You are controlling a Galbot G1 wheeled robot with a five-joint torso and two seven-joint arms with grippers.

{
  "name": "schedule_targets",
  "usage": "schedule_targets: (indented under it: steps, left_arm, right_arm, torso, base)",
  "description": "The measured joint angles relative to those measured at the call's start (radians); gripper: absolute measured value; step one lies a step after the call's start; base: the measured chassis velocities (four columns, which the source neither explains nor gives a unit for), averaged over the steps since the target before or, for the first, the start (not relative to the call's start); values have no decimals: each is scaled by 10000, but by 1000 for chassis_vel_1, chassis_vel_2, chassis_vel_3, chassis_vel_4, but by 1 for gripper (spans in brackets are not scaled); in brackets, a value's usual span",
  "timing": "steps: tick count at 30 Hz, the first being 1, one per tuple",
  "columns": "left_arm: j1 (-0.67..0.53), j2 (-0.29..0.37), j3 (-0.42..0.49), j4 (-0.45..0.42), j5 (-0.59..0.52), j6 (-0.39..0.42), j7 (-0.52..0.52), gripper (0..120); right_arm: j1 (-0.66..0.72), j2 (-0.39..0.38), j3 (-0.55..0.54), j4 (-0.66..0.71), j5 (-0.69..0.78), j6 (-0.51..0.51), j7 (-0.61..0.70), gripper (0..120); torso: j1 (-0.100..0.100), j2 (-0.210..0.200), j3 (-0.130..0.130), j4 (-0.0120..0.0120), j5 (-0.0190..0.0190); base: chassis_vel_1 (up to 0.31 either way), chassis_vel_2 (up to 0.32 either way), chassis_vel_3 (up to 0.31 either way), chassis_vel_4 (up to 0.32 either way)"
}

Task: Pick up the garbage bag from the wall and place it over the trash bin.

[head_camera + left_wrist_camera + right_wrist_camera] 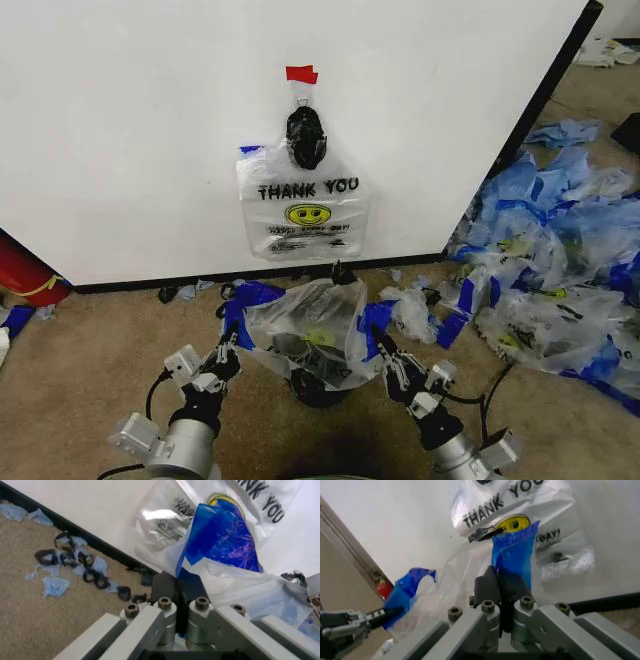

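Reaching nearly level, both hands (232,343) (381,345) pinch the garbage bag's (305,335) blue handles, stretched over the trash bin (318,386).

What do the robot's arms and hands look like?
Both arms are silvery grey metal tubes with blocky light grey joints and thin black cables looping beside them. The left end effector and the right end effector each have two slim black fingers on a silver bracket with round bolts.

Your head camera looks down at the flat white wall panel (150,130); both wrist cameras sit close, facing it too.
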Motion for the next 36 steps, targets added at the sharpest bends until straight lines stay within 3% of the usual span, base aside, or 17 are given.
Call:
schedule_targets:
  steps: [36]
  left_arm:
    - [668, -281, 1320, 1277, 1532, -781, 114, 0]
  right_arm:
    - [-1555, 635, 505, -2155, -566, 1557, -741, 0]
  torso:
    - [0, 0, 0, -1, 1]
  base:
    - [0, 0, 0, 0]
